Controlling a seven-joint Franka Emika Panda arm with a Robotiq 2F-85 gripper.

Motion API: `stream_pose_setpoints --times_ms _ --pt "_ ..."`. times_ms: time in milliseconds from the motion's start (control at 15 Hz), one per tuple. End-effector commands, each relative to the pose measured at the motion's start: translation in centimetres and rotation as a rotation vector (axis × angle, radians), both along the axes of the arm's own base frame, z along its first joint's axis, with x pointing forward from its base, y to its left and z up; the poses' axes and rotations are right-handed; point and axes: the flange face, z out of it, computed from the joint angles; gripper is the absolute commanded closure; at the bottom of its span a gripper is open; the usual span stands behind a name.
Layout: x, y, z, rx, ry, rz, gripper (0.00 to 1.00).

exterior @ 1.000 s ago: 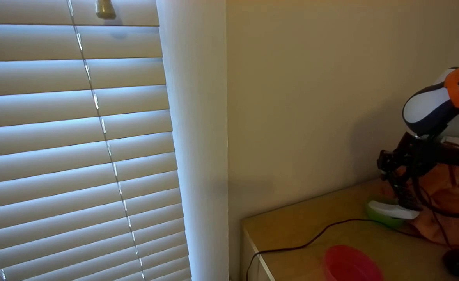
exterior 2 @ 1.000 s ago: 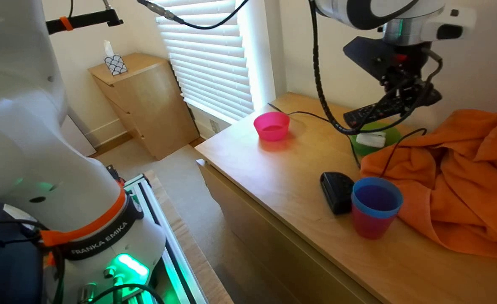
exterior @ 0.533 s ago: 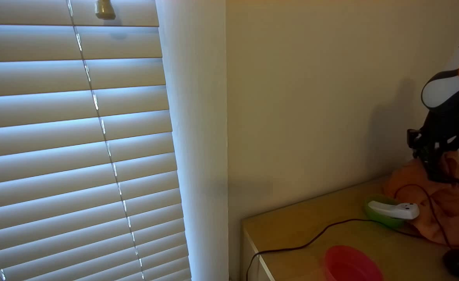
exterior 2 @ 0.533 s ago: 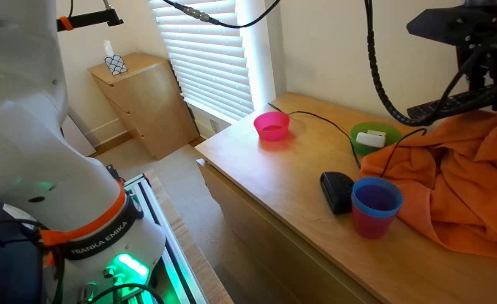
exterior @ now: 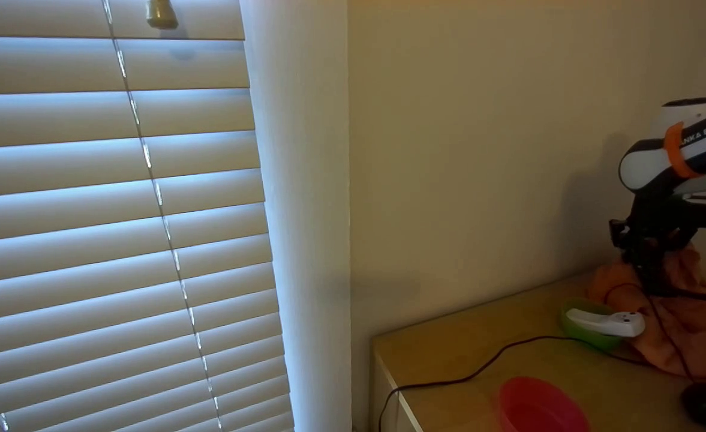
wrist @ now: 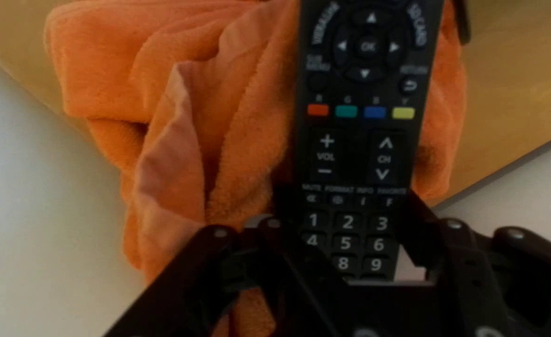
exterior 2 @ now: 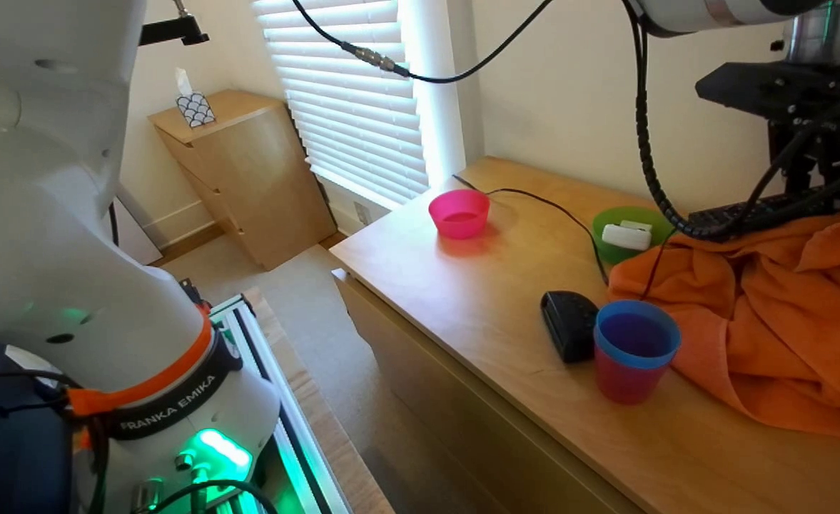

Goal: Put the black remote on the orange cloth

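Wrist view: shows gripper (wrist: 350, 210) clamped on black remote (wrist: 362, 140) from both long sides, approx. at the number keys. Also shows orange cloth (wrist: 172, 140) below, bunched on desk (wrist: 514, 70) betw. two converging edges.

In an exterior view: see remote held over the cloth, twd. the desk's back edge along the wall (exterior 2: 555, 100), partly hidden by arm cable (exterior 2: 642, 121). Can't tell if touching the cloth. Spot pink bowl (exterior 2: 459, 230) just in from the short edge nearest the blind (exterior 2: 355, 107), betw. its two corners, w/ pink btm visible inside. Find green bowl (exterior 2: 611, 255) nr. the back edge, just beside the cloth, w/ white gadget (exterior 2: 626, 237) in it. Nearer the front edge, note upright cup (exterior 2: 626, 382), blue at rim & pink below, w/ dark interior; can't make out contents. Note black device (exterior 2: 568, 328) just beside it, on the blind side.

In an exterior view: see dark cord (exterior: 463, 379) running over the short edge, nr. the back corner. Pick out pink bowl again, nr. same edge, partly out of view; ditto green bowl, farther along the back edge, w/ white gadget lying across it & reaching past the rim twd. the cloth. See gripper over the cloth too, v. dark; can't make out the remote there.
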Motion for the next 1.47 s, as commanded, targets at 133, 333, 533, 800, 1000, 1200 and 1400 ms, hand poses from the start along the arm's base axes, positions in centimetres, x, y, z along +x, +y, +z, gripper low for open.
stream_pose_setpoints --times_ms 133,333,533,800,1000,1200,1400 --pt "-0.5 -4.4 -3.1 -0.038 0.063 -0.133 0.70" --pt "-2.3 -7.5 -3.1 -0.060 0.090 -0.207 0.70" --pt "-3.9 -7.9 -5.5 -0.018 0.164 -0.191 0.70" --pt "-4.2 -6.4 -7.7 0.044 0.207 -0.127 0.19" --pt "-4.2 -6.1 -7.5 0.059 0.194 -0.126 0.01" --pt "-4.7 -7.0 -5.5 0.074 0.136 -0.153 0.00" --pt "-5.8 -8.3 -2.5 0.093 0.072 -0.163 0.00"
